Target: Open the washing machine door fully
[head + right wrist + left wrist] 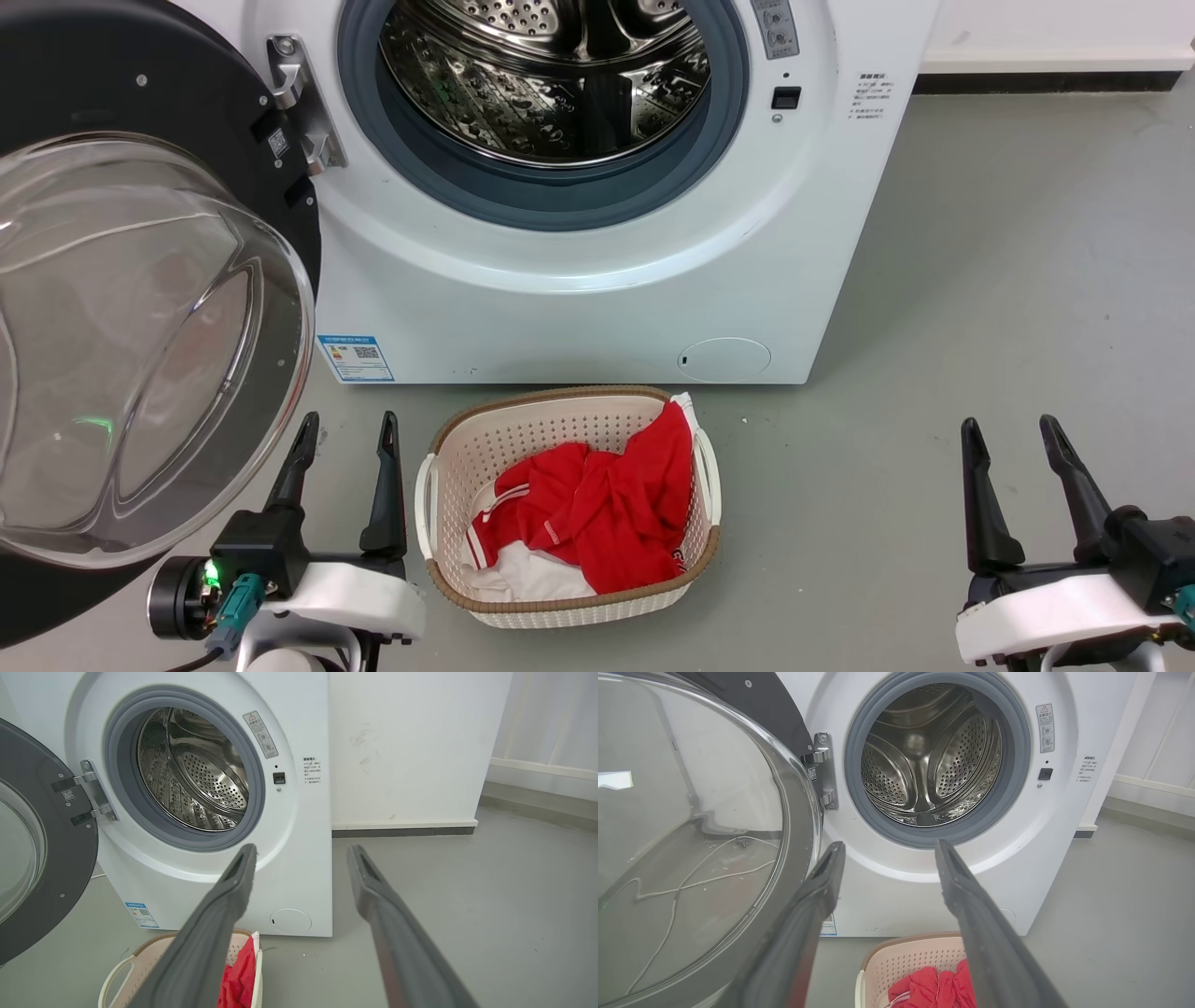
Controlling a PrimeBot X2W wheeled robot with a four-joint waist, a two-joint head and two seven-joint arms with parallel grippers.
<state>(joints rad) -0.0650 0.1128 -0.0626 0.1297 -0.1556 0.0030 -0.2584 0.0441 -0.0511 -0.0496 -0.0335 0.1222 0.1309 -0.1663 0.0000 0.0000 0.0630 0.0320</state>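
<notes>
The washing machine (597, 299) is a white front-loader with a steel drum (551, 75) showing inside a grey gasket. Its door (140, 336), black-rimmed with a bulging clear glass bowl, stands swung out to the left on its metal hinge (301, 103); it also fills the left of the left wrist view as the door (691, 849) and shows in the right wrist view as the door (32, 844). My left gripper (347, 431) is open, just right of the glass bowl, holding nothing. My right gripper (1015, 434) is open over bare floor at the far right.
A cream laundry basket (448, 448) with red and white clothes (597, 504) sits on the grey floor right before the machine, between my grippers. A white wall with a dark skirting (402, 832) stands right of the machine.
</notes>
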